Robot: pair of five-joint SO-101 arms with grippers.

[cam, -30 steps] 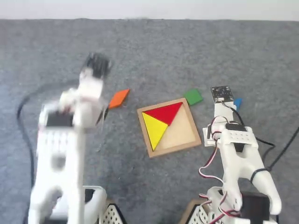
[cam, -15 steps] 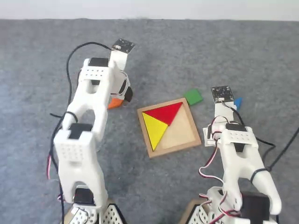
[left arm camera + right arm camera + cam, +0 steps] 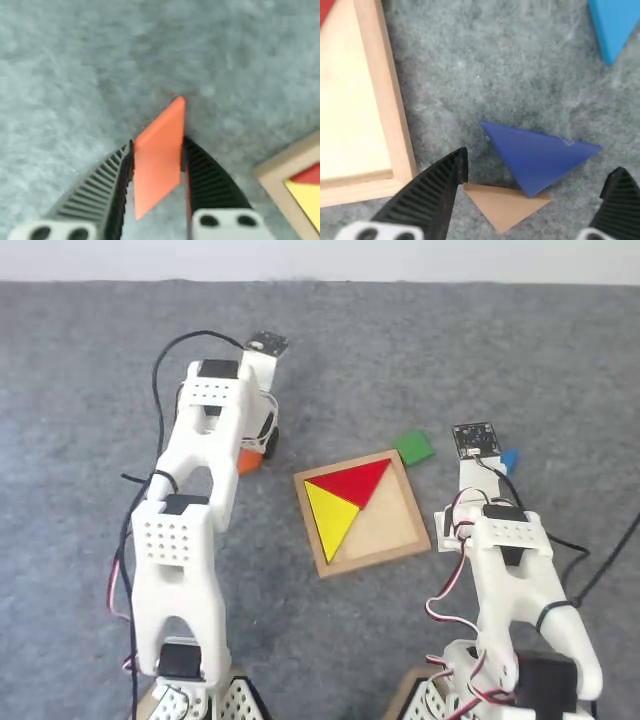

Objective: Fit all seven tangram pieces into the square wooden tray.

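The square wooden tray [image 3: 400, 542] lies mid-table with a red triangle [image 3: 355, 483] and a yellow triangle [image 3: 328, 515] in it. Left of it, my left gripper [image 3: 264, 438] is down on the orange piece [image 3: 248, 461]. The left wrist view shows the orange piece [image 3: 157, 160] pinched between both fingers [image 3: 112, 187] of the left gripper [image 3: 156, 150]. My right gripper [image 3: 540, 165] stands open above a dark blue triangle [image 3: 540, 156] and a tan triangle [image 3: 505, 206], beside the tray's rim [image 3: 390, 115].
A green piece [image 3: 413, 448] lies just beyond the tray's far corner. A light blue piece [image 3: 509, 460] [image 3: 615, 25] sits to the right of the right arm [image 3: 505, 540]. Grey carpet covers the table, and the tray's lower right half is bare wood.
The left arm swung in from the left side, reached over the orange piece and came down on it. The right arm has stayed where it was.
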